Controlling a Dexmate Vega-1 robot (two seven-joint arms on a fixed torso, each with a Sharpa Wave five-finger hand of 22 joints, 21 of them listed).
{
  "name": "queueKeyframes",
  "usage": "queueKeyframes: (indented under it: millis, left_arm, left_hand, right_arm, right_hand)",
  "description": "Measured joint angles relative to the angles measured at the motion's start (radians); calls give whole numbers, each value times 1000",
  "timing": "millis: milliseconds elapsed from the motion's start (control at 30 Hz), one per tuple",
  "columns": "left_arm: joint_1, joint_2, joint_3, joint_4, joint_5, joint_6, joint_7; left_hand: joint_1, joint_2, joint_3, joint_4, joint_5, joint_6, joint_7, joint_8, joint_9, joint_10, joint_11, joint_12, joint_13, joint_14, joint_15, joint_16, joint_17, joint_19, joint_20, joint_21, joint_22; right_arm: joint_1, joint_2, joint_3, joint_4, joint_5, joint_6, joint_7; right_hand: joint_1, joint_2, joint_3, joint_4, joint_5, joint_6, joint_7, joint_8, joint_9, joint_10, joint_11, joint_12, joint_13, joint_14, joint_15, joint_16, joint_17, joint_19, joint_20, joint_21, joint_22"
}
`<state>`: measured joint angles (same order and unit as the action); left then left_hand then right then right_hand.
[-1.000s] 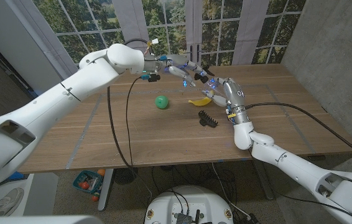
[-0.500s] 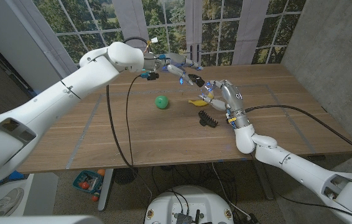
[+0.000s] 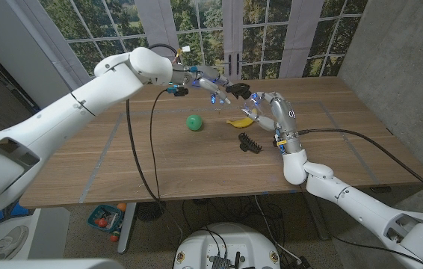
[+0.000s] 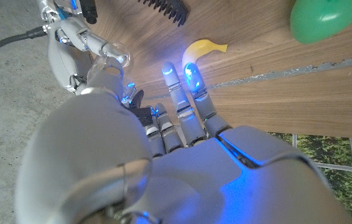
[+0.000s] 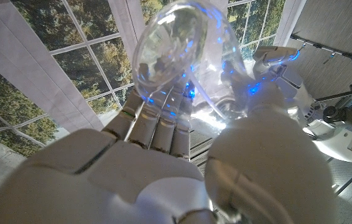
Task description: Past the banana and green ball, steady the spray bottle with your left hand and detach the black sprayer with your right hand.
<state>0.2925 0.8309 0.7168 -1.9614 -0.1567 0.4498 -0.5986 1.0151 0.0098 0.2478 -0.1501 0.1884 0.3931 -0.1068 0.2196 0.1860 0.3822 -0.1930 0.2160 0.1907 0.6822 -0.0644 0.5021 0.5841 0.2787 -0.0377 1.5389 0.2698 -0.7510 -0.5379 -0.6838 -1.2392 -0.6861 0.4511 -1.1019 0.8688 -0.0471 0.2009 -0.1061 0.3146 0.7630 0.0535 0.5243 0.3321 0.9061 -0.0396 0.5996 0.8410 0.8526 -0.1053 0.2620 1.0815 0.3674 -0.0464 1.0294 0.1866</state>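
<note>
near to far: the black comb [image 3: 249, 143], banana [image 3: 238, 121] and green ball [image 3: 193, 122] lie on the table [image 3: 159, 161], and beyond them the clear spray bottle [image 5: 182, 59] is held aloft between both hands. the right hand [image 3: 265, 108] reaches up from the near right, fingers wrapped on the bottle, its long axis appearing to run roughly left-right. the left hand [image 3: 210, 82], coming from the far left, meets the black sprayer [image 3: 237, 91]; whether it grips cannot be told.
</note>
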Motion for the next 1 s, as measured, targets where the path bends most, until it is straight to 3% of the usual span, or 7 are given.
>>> queueKeyframes:
  millis: [100,167,500,733,867,1000]
  left_arm:
    - [-6,5,4,0,-11,-10,-13]
    - [-6,7,4,1,-18,-25,-21]
    - [1,10,-4,1,-37,-80,-46]
    - [28,0,-28,17,-61,-145,-37]
    - [50,-4,-47,24,-76,-192,-8]
    - [84,-10,-75,32,-89,-240,35]
  left_hand:
    - [22,22,18,-17,0,46,-35,11,0,32,-16,0,-3,0,0,-12,-1,1,0,0,-9]
    - [36,22,30,-22,0,69,-43,12,0,41,-14,0,-5,0,0,-16,-1,6,-5,0,-15]
    - [55,24,51,-22,2,104,-36,11,0,62,-14,0,-2,0,0,-54,-17,19,-3,3,-29]
    - [163,57,117,-38,24,113,-19,-3,2,73,-11,0,-2,49,-8,-62,-11,42,-5,15,-42]
    - [183,48,118,-38,26,112,-20,-13,3,82,-8,0,-2,68,-14,-54,4,47,0,18,-42]
    - [208,36,121,-32,31,33,-8,-38,3,-5,9,-28,2,62,-15,-57,31,39,-5,22,-41]
  right_arm:
    - [1,5,3,9,-7,-16,-7]
    - [3,8,3,15,-7,-20,-7]
    - [38,28,-19,76,28,-47,-7]
    - [59,36,-41,111,59,-67,-8]
    - [68,37,-54,122,65,-73,-7]
    - [77,37,-71,133,73,-78,0]
  right_hand:
    - [0,0,-3,3,0,0,0,-2,-2,0,0,-4,1,0,0,0,0,0,0,0,0]
    - [0,0,-4,4,0,0,0,-3,-2,0,0,-5,1,0,0,0,0,0,0,0,0]
    - [0,0,-5,3,0,0,0,-4,0,6,-5,-8,3,6,-5,-7,5,0,0,0,0]
    - [0,0,-7,1,0,0,0,-8,0,6,-5,-9,4,5,-5,-11,5,0,0,6,0]
    - [0,0,-11,5,0,0,0,-8,0,6,-5,-9,5,5,-5,-11,4,0,0,8,0]
    - [0,0,-12,4,0,0,0,-8,0,6,-5,-9,5,5,-5,-11,4,-7,7,8,0]
